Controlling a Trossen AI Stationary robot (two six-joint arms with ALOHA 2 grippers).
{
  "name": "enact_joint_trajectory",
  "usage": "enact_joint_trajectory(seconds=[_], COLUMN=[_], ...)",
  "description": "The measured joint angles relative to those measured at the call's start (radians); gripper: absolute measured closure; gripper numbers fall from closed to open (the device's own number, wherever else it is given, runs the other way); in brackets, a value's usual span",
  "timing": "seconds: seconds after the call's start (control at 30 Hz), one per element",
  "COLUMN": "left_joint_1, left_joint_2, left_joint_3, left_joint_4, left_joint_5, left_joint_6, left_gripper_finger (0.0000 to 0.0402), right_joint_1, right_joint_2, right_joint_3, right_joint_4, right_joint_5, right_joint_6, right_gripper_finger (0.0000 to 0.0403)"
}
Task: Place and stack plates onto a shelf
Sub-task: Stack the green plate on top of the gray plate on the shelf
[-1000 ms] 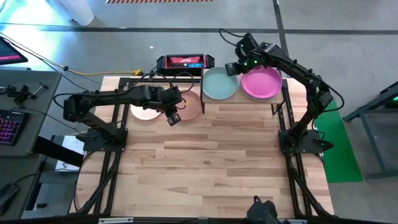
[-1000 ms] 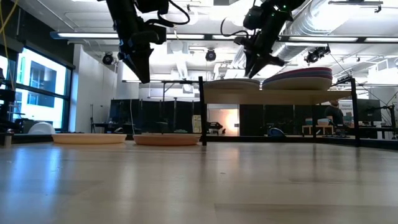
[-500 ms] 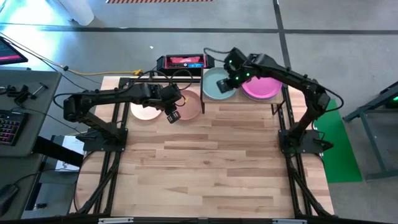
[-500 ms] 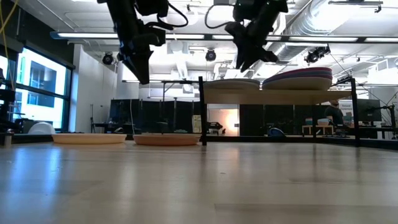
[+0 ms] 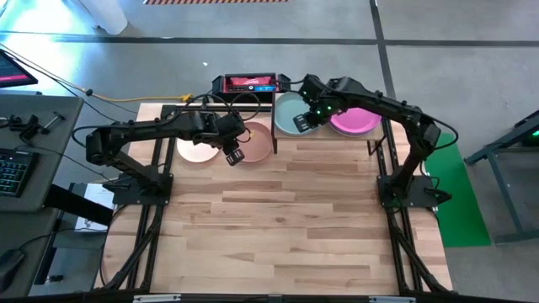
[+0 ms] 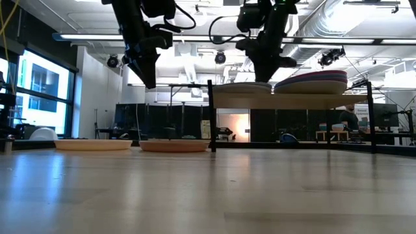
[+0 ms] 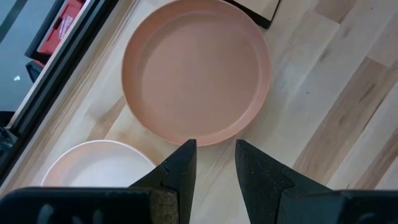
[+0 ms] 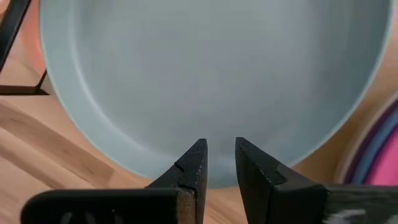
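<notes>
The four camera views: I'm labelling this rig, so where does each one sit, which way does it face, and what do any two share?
High: overhead, straight down on the table; both arms, left gripper, right gripper.
Low: table height, level across; both arms descend from above, shelf behind.
Left wrist: past its own fingers onto the terracotta plate.
Right wrist: past its own fingers onto the teal plate.
Shared: high view also shows that teal plate.

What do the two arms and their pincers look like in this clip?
Both arms are matte black, jointed tubes trailing thin black cables. The right arm shows a small green light near its wrist. The left pincer and right pincer each have two dark, angular wedge-shaped fingers with textured inner pads.
</notes>
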Motion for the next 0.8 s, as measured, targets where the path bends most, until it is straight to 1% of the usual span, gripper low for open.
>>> enact_joint_trajectory(seconds=[0.17, 0.33, 0.53, 0.67, 0.8], left_joint_1=[0.000, 0.000, 0.000, 0.000, 0.000], left_joint_2=[0.000, 0.000, 0.000, 0.000, 0.000], left_joint_3=[0.000, 0.000, 0.000, 0.000, 0.000], left_joint_4=[0.000, 0.000, 0.000, 0.000, 0.000], left_joint_5=[0.000, 0.000, 0.000, 0.000, 0.000], left_joint_6=[0.000, 0.000, 0.025, 0.025, 0.036], left_gripper_finger=[0.0300, 0.0300, 0.0300, 0.0300, 0.0300], right_joint_1=[0.000, 0.000, -0.002, -0.002, 0.003], right_joint_2=[0.000, 0.000, 0.000, 0.000, -0.012], right_joint_3=[0.000, 0.000, 0.000, 0.000, 0.000], right_joint_4=[-0.016, -0.070, -0.075, -0.072, -0.037], right_joint_5=[0.020, 0.095, 0.138, 0.140, 0.096], right_joint_6=[0.006, 0.022, 0.033, 0.044, 0.000], right_gripper_finger=[0.0343, 0.0343, 0.0344, 0.0344, 0.0344])
